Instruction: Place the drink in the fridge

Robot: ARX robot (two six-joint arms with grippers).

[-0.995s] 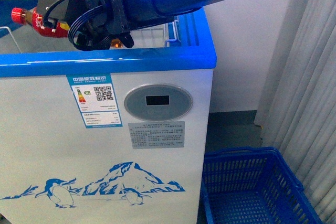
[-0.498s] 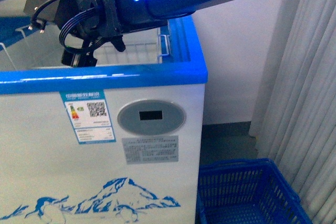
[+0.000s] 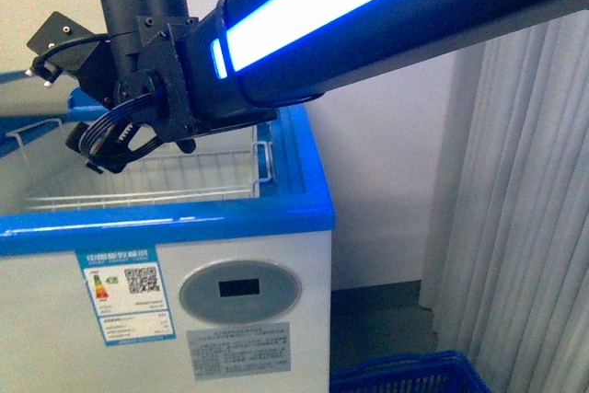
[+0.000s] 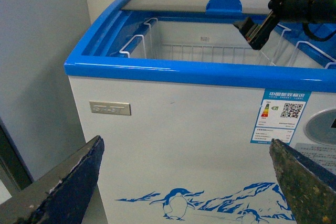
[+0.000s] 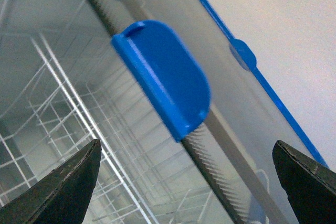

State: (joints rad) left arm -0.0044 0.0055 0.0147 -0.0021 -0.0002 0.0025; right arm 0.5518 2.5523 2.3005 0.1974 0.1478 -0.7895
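A: Where do we stand on the drink?

B: We can't see it in any view. Our right gripper [image 5: 184,182] is spread wide with nothing between the tips, and it hangs over the open fridge [image 3: 184,227], facing the wire basket [image 5: 63,129] and the blue handle [image 5: 163,77] of the sliding lid. Our guess is the bottle already lies inside, but no picture shows it, so we can't confirm that

A: And the left gripper [image 4: 189,182]?

B: Also spread and empty, held well in front of the fridge wall, with the penguin picture [image 4: 176,208] between its tips

A: How does the fridge look?

B: White body, blue rim, lid slid back, white wire baskets showing inside. The grey oval display [image 3: 239,290] and the energy label [image 3: 127,294] sit on the front

A: What's left?

B: Probably only pulling our right arm [image 3: 368,16] clear, and perhaps closing the lid
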